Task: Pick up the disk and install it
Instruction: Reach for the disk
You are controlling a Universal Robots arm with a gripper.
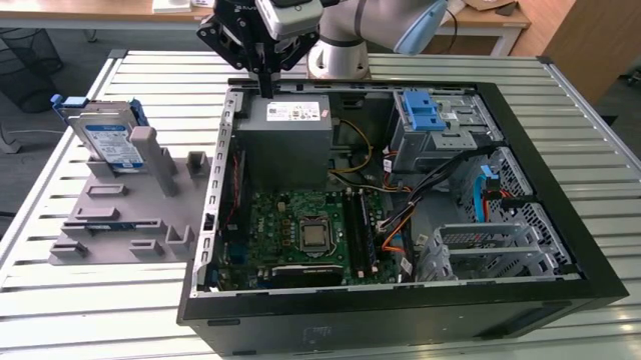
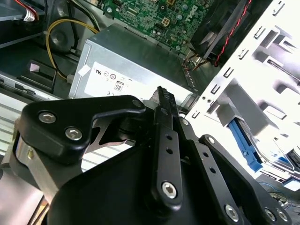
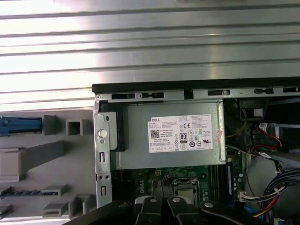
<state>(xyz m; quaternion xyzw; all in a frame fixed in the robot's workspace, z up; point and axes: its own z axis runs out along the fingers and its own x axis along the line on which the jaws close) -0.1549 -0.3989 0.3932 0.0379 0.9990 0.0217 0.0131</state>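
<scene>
The disk point(image 1: 108, 139), a silver drive with a white-and-blue label and a blue carrier frame, stands on edge in the grey holder point(image 1: 125, 217) at the exterior view's left, outside the computer case. In the first wrist view its blue frame edge point(image 3: 19, 125) pokes up from the holder. My gripper point(image 1: 266, 88) hangs over the case's rear wall, just above the grey power supply point(image 1: 285, 139), well to the right of the disk. Its black fingers point(image 2: 162, 105) are pressed together with nothing between them.
The open computer case point(image 1: 561, 247) lies on a slatted metal table point(image 1: 120, 315). Inside are the green motherboard point(image 1: 305, 232), a drive bay with a blue latch point(image 1: 428, 112), a metal drive cage point(image 1: 491, 244) and loose cables point(image 1: 440, 187).
</scene>
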